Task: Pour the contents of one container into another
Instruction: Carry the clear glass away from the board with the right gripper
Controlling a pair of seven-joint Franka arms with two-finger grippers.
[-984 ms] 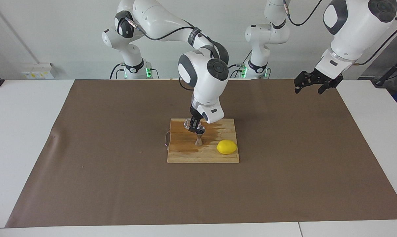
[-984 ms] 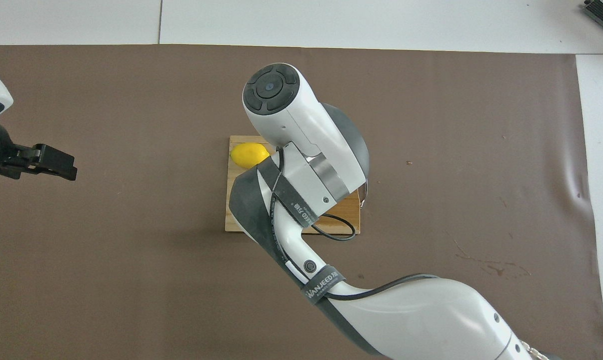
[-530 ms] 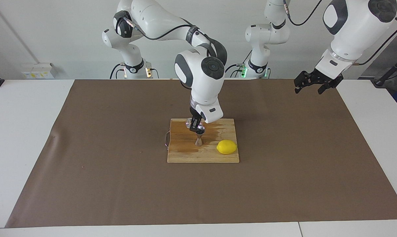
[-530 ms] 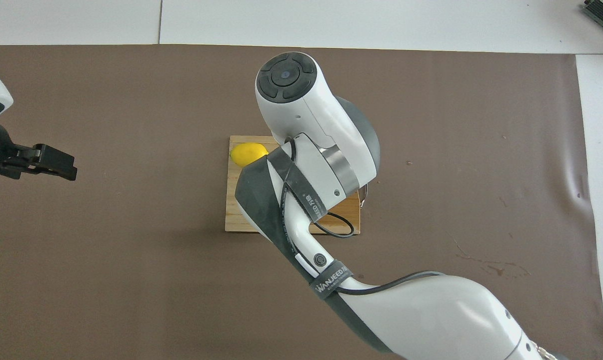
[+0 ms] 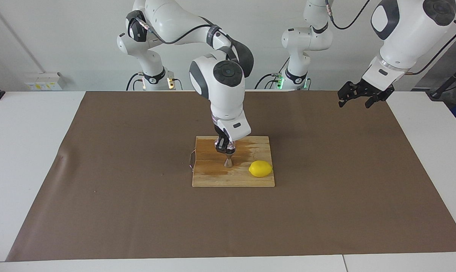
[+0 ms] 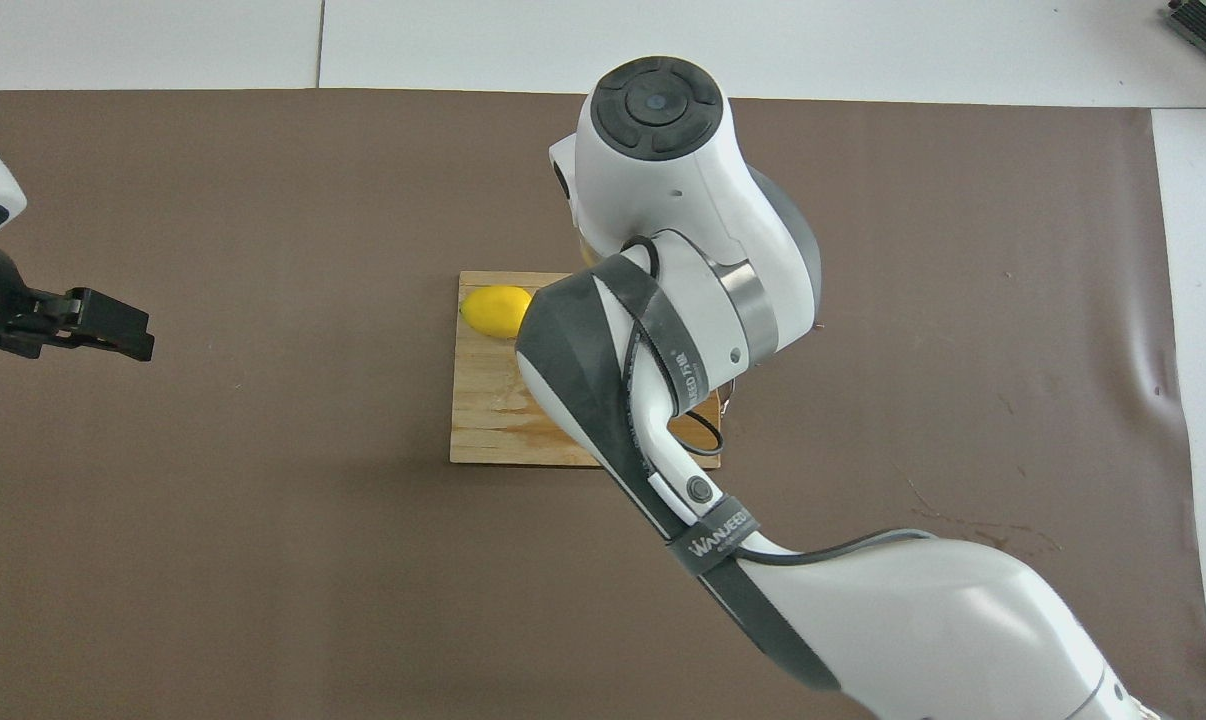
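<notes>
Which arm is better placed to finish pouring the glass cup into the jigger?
Right. The right gripper holds the glass cup directly over the jigger on the board. The left gripper waits open by the table's end.

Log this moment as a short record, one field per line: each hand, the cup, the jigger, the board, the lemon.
right hand: shut on the cup, over the jigger
left hand: open, empty, waiting up over the mat at the left arm's end
cup: clear glass, held above the jigger's mouth
jigger: steel, upright on the board
board: wooden, mid-mat, darker wet-looking patches
lemon: on the board, beside the jigger toward the left arm's end, apart from it
mat: brown, covers the table
</notes>
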